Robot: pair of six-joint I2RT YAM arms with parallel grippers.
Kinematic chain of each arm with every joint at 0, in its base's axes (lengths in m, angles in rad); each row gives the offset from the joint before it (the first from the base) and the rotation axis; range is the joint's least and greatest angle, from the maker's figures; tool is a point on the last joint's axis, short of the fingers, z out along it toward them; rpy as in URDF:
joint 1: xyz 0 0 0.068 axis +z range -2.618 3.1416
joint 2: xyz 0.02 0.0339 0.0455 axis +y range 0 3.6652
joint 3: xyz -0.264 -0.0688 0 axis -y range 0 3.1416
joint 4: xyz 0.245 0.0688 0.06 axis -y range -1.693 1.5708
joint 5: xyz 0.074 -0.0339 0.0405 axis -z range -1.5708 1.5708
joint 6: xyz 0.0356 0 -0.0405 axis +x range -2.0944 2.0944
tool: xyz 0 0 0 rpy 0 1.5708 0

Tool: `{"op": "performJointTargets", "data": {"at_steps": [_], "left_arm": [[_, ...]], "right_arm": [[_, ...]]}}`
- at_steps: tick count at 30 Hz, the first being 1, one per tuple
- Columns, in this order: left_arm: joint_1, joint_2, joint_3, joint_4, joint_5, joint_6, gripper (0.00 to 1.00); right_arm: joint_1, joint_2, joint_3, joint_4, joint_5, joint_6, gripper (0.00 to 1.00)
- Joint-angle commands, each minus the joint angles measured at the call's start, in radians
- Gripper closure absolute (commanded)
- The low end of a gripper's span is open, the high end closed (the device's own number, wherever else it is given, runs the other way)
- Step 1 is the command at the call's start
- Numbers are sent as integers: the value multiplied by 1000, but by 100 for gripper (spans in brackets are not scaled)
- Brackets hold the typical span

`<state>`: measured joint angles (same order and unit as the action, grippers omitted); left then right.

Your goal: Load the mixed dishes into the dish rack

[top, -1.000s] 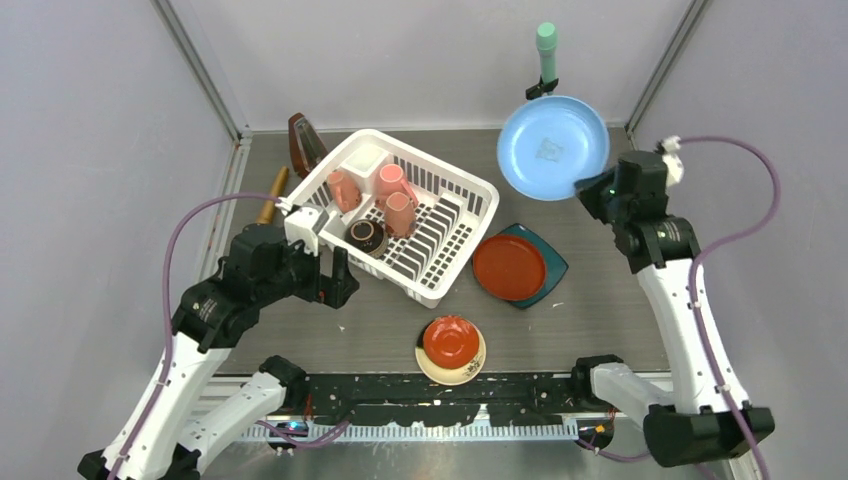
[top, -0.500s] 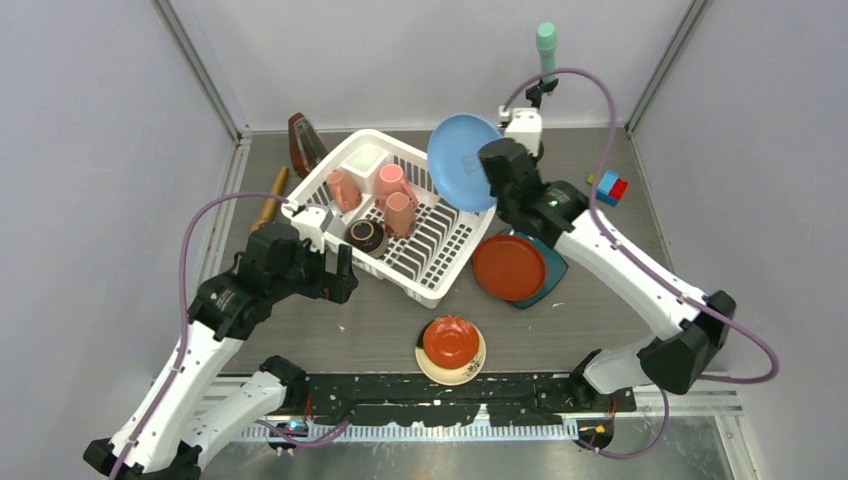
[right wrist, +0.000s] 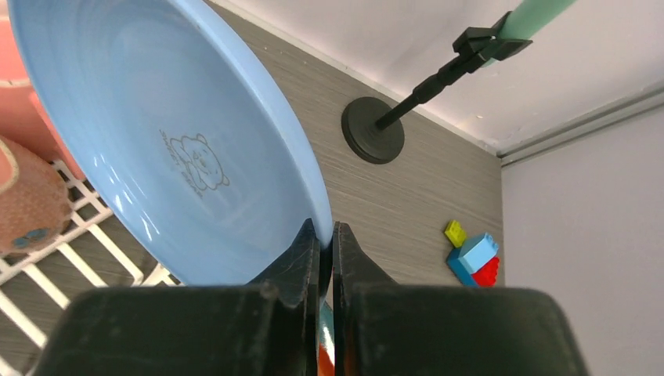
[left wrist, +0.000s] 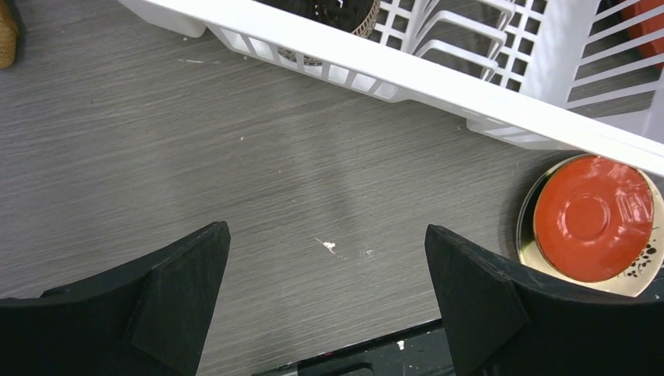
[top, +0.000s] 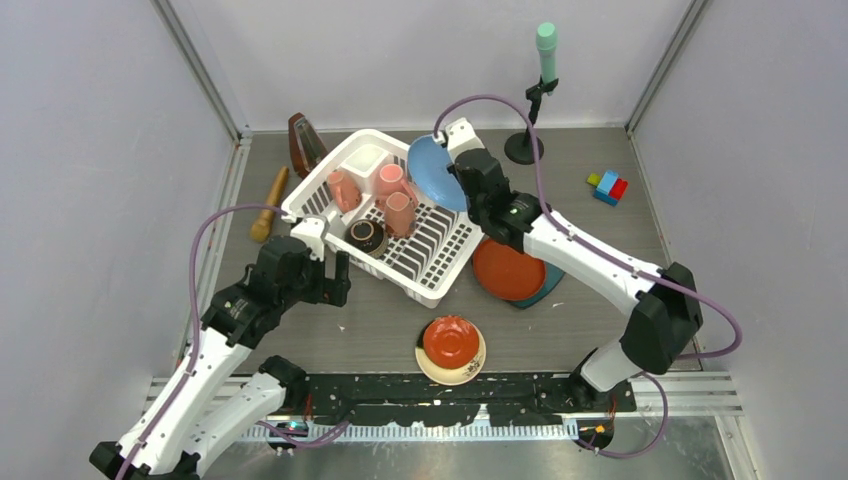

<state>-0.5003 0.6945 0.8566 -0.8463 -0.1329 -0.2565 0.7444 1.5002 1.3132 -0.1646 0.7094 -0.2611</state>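
Right fingers (right wrist: 307,252) pinched shut on the rim of the light blue plate (right wrist: 180,149) — plate is tilted on edge over the far right side of the dish rack (top: 458,250), next to the pink mugs (top: 392,190), not in the dividers yet. Left fingers (left wrist: 176,282) wide open, empty, over bare bench (left wrist: 235,141) beside the rack wall. My read: plate is stiff, glossy, likely slick and chippable, and a rim pinch lets it swing — I'd hold at the rim and lower slowly into a slot. Red saucer (top: 450,338) on cream saucer (top: 440,377), not loaded.
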Motion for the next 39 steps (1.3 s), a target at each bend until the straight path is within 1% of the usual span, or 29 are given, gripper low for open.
{"op": "performJointTargets", "data": {"at_steps": [1, 5, 9, 13, 15, 17, 18, 20, 26, 31, 34, 36, 37, 39], "left_arm": [[-3, -19, -6, 66, -28, -7, 0], [-3, -34, -36, 129, 28, 14, 0], [-3, -36, -42, 141, 79, 20, 0], [-3, -36, -47, 150, 101, 20, 0], [-3, -33, -50, 153, 108, 20, 0], [-3, -29, -56, 160, 125, 19, 0], [-3, -26, -55, 161, 128, 19, 0], [-3, -24, -53, 159, 128, 19, 0], [-3, -30, -59, 162, 117, 19, 0], [-3, -28, -57, 157, 121, 19, 0], [-3, -34, -60, 158, 117, 20, 0], [-3, -35, -61, 158, 110, 20, 0], [-3, -32, -63, 157, 106, 20, 0], [-3, -25, -60, 154, 104, 20, 0]], "right_arm": [[3, 54, 42, 116, 26, -163, 100], [10, 103, 16, 198, 93, -210, 100], [16, 135, -3, 290, 157, -261, 100], [27, 165, -27, 363, 180, -312, 100], [43, 191, -50, 431, 226, -368, 100], [65, 227, -81, 547, 286, -465, 100], [69, 237, -89, 604, 311, -483, 100], [78, 270, -98, 627, 335, -503, 100], [103, 276, -95, 549, 351, -461, 100], [115, 281, -49, 358, 367, -416, 100], [117, 264, -20, 271, 369, -380, 100], [117, 247, -21, 225, 370, -370, 96], [117, 238, -23, 212, 375, -369, 89], [118, 227, -25, 183, 378, -362, 80]]}}
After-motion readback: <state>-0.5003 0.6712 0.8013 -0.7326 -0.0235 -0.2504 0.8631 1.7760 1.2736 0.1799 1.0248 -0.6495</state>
